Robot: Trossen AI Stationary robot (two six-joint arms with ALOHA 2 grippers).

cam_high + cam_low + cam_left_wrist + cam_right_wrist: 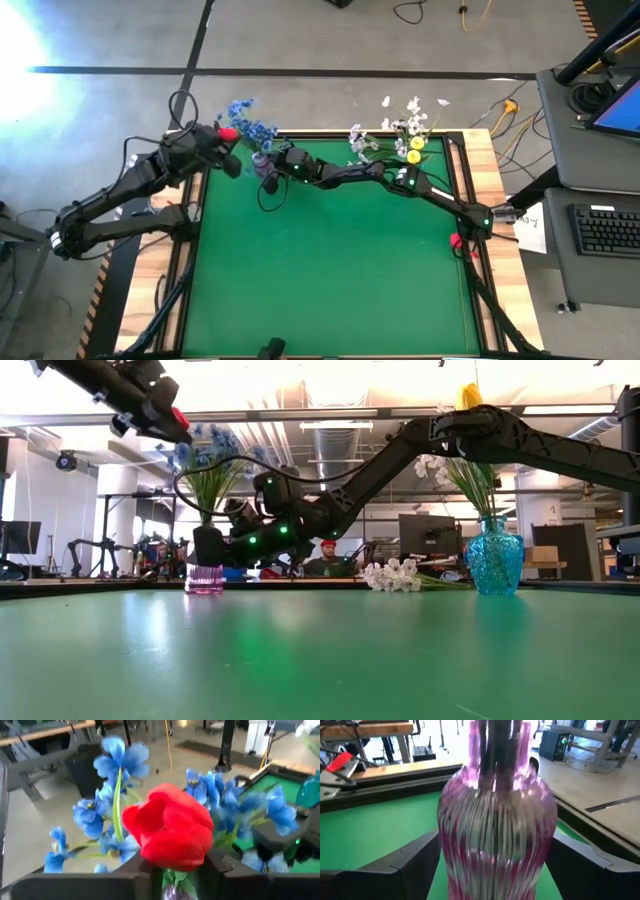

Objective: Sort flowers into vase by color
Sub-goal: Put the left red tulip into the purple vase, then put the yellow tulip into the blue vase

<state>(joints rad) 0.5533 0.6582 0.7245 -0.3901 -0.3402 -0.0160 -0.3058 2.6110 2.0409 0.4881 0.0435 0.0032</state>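
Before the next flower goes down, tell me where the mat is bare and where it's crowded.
Bare: the whole green mat nearer than the right arm. Crowded: the far edge, where the pink vase with blue flowers sits between the right gripper fingers, the left gripper holds a red tulip, plus white blossoms and the blue vase.

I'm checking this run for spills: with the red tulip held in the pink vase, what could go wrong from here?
1. The left hand grips the red tulip just under its head, so the stem could miss the narrow neck.
2. The blue flowers crowd the pink vase.
3. The right hand flanks it with open fingers, so a push might tip it.
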